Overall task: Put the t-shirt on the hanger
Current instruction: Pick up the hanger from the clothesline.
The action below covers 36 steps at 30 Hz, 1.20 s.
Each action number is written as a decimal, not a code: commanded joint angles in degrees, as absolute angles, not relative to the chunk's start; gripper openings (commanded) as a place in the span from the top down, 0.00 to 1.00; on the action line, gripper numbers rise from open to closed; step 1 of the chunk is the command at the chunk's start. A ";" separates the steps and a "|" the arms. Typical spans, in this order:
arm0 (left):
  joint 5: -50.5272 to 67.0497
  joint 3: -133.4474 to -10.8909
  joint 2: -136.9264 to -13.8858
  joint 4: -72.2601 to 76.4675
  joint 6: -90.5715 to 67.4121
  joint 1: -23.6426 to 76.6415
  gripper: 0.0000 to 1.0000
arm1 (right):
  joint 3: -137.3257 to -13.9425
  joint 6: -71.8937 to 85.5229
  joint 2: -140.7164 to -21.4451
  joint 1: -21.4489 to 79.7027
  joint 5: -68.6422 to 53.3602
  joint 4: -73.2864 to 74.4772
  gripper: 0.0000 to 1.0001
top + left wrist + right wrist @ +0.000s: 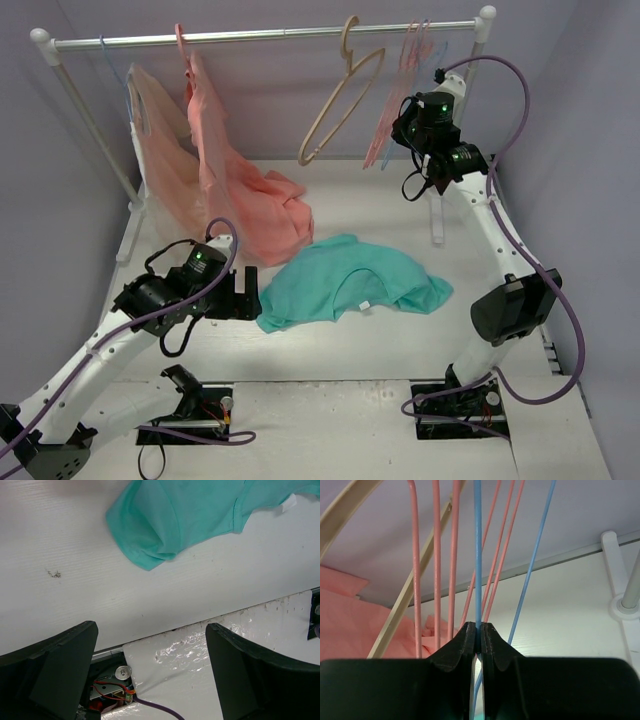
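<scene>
Right end effector (478, 628), up at about 1 o'clock in the overhead view, has its black fingers pressed together on one strand of the thin light-blue triangular wire clothes hanger (478, 555), which hangs among thin pink wire hangers (436, 555) beside a thicker beige hanger (340, 110). Near the centre of the white desk (330, 355) lies the crumpled teal soft-fabric t-shirt (345, 280). At its 9 o'clock edge the left end effector (150, 650) hovers, fingers spread wide, gripping nothing.

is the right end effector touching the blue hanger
Touching. The right wrist view shows the right end effector clamped on the blue wire of the hanger.
</scene>
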State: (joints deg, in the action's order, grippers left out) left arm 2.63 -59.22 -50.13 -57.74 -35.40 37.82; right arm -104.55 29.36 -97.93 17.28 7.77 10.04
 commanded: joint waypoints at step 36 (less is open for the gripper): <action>8.08 -64.42 -58.88 -50.46 -38.05 38.06 0.07 | -90.18 17.14 -66.63 17.05 7.13 19.75 1.00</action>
State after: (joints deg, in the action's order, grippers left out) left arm 6.39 -61.49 -57.87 -54.08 -35.81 37.82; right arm -91.05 19.05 -72.44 17.28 9.32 18.41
